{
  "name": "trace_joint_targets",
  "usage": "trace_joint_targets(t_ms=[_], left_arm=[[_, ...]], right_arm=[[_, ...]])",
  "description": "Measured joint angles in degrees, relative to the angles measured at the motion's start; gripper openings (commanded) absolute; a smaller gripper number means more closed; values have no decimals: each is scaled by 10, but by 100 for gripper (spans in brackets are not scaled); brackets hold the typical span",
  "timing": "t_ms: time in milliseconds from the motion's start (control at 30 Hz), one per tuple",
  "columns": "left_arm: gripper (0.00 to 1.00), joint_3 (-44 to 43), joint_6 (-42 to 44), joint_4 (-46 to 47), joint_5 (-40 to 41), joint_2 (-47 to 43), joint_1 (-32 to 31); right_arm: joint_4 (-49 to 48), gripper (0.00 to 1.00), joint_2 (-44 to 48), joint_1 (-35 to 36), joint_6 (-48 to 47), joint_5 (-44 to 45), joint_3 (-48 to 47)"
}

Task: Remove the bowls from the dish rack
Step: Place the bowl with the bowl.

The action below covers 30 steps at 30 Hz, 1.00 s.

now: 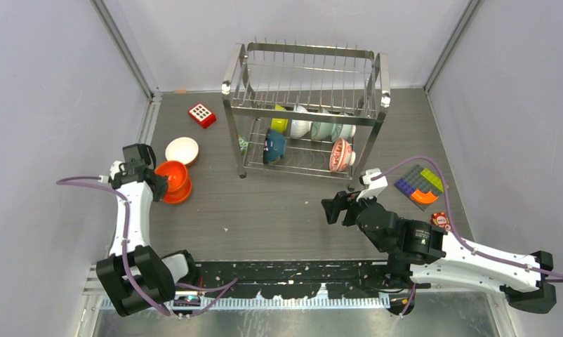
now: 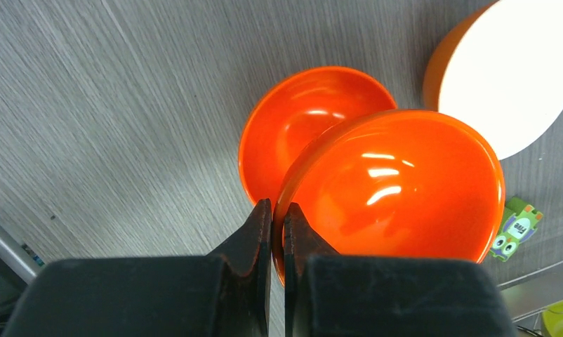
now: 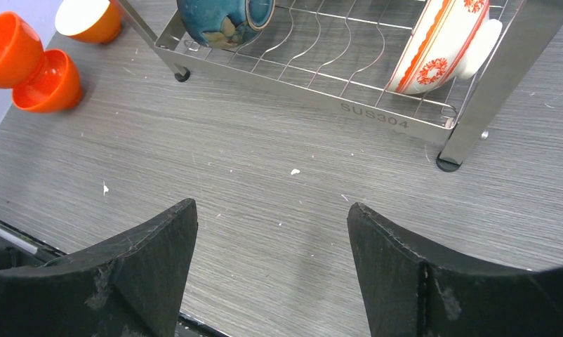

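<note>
Grey wood-grain table [image 1: 279,210], pale lavender walls [image 1: 47,84]

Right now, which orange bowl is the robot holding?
The orange bowl with its rim pinched in the left fingers; the other orange bowl sits on the table.

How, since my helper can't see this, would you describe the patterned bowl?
Find the tall steel dish rack at the back. On its lower shelf, at the right end, one bowl stands on edge. It alone has red patterns on white.
</note>
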State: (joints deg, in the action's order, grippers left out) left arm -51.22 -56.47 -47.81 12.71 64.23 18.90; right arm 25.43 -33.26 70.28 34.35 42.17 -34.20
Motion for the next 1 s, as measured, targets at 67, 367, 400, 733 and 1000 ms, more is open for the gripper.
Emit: trace_joint_targets(t_ms=[67,367,400,733,1000], left_arm=[[0,9,0,5,0,2,0],[0,47,0,22,0,2,1],[0,49,0,22,0,2,2],[8,65,0,44,-4,15,3],[16,69,1,56,-8,16,3]], right_arm=[[3,82,0,0,0,1,0],[14,82,13,0,5,3,5],[15,82,16,0,5,4,6],[21,82,28,0,7,16,12],[28,82,28,0,9,19,12]])
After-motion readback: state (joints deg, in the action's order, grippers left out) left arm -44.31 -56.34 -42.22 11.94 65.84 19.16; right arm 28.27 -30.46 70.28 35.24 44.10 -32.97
